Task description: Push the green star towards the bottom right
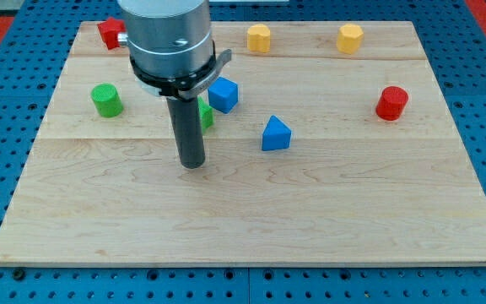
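The green star [206,115] is mostly hidden behind my rod; only a green sliver shows at the rod's right side, just left of and below the blue cube [224,94]. My tip [192,164] rests on the board below the green star, slightly to its left. A blue triangular block [276,134] lies to the right of the tip.
A green cylinder [106,100] stands at the left. A red block [110,33] sits at the top left. Two yellow blocks [259,38] [350,38] sit along the top. A red cylinder [391,103] stands at the right. The wooden board [251,219] lies on a blue pegboard.
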Controlling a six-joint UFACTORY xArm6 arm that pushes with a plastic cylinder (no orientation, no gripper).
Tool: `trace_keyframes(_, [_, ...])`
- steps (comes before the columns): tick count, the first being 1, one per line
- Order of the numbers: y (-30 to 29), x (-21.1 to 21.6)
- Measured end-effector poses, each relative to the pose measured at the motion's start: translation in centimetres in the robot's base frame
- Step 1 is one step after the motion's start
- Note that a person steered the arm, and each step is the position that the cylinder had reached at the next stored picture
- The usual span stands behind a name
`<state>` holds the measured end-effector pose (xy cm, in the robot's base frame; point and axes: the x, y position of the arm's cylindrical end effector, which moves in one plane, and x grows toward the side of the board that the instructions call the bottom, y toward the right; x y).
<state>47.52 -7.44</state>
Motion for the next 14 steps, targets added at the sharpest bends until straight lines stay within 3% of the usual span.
trace_keyframes(1, [-6.3, -1.7])
trace_keyframes(2, [-7.2, -6.5])
trace_keyframes(4, [-1.7, -8.5])
trace_keyframes(5, [1.1, -7.4])
trace_keyframes(6, [3.2, -2.1])
trace_keyframes(7, [5.4, -1.2])
trace_keyframes(8, [-2.2, -1.9])
trace_keyframes(9, [-0.8, -5.4])
trace_keyframes(10, [3.8, -5.4])
trace_keyframes(12, [11.9, 2.5])
trace_keyframes(13, [11.8, 3.8])
trace_keyframes(14, [6.7, 2.5])
